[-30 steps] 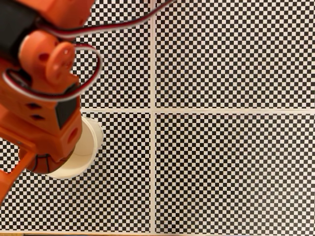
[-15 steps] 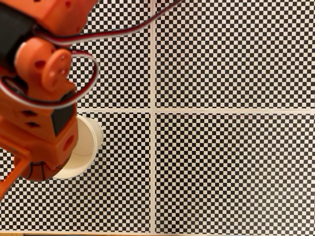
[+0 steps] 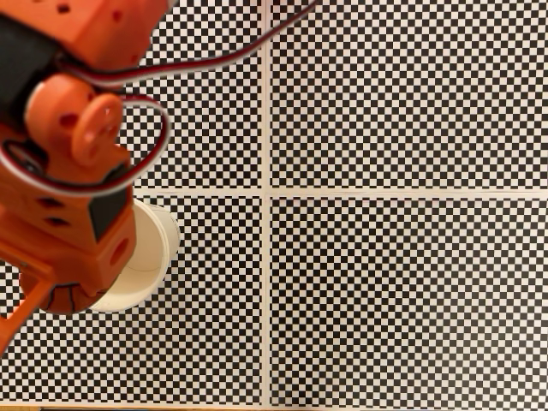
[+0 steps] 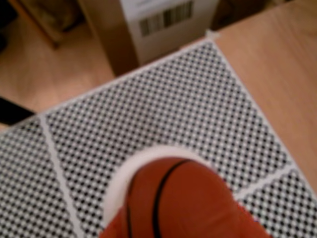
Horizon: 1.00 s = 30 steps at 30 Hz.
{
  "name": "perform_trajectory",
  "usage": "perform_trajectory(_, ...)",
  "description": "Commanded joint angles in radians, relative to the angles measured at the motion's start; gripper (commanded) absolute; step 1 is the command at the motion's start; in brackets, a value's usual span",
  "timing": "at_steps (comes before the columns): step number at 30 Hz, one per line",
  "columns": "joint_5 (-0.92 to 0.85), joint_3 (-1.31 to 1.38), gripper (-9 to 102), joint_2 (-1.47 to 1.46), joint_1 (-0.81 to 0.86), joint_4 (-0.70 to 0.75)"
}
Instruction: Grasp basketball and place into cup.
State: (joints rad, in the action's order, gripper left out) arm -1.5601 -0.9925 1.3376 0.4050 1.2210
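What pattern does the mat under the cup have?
A fine black-and-white check, split by pale lines; the mat shows best in the fixed view, under the cup.

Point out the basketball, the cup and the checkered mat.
basketball (image 4: 173, 198), wrist view, its orange front beside the black seam.
cup (image 3: 154, 248), fixed view, its pale inside wall.
checkered mat (image 3: 402, 300), fixed view, bare lower right panel.

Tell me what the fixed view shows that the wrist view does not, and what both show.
Fixed view alone: the orange arm with its looping cables, and the cup's outer wall, seen from above.

Wrist view alone: a brown box with a white barcode label past the mat's far edge, and wood flooring beside it.

Both: the basketball at the cup's rim, the cup, and the checkered mat. The claw's opening cannot be read in either.
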Motion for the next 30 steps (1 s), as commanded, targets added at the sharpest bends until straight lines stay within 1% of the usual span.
perform_trajectory(1, -0.005, 0.055, 23, 0.005, 0.006, 0.002)
perform_trajectory(4, -0.005, 0.057, 29, 0.003, 0.002, 0.002)
perform_trajectory(6, -0.003, 0.057, 31, 0.002, 0.000, 0.002)
perform_trajectory(15, 0.011, 0.055, 33, -0.005, -0.021, 0.003)
perform_trajectory(18, 0.015, 0.063, 37, -0.018, -0.034, 0.003)
perform_trajectory(27, 0.009, 0.063, 37, -0.021, -0.057, 0.011)
perform_trajectory(30, 0.014, 0.071, 40, -0.026, -0.066, 0.011)
